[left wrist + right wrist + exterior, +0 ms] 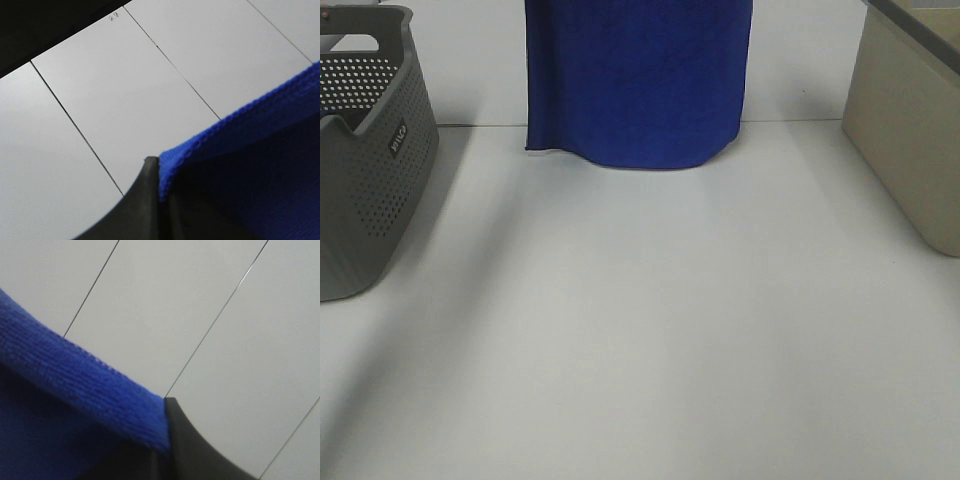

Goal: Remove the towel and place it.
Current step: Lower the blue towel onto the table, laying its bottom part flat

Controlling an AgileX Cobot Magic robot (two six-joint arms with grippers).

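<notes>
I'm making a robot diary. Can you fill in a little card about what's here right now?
Towel: blue, hanging down at the back of the table
Left hand: shut, pinching an edge of the towel
Right hand: shut, pinching an edge of the towel
Basket: grey with little holes, on the left
Bin: beige, on the right
Table: white

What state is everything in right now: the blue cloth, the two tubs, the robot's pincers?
towel: hanging spread out, lower edge wavy, down by the table.
left gripper: shut on one towel corner.
right gripper: shut on the other corner.
grey basket: upright, open-topped, contents not visible.
beige bin: upright, inside hidden.
</notes>
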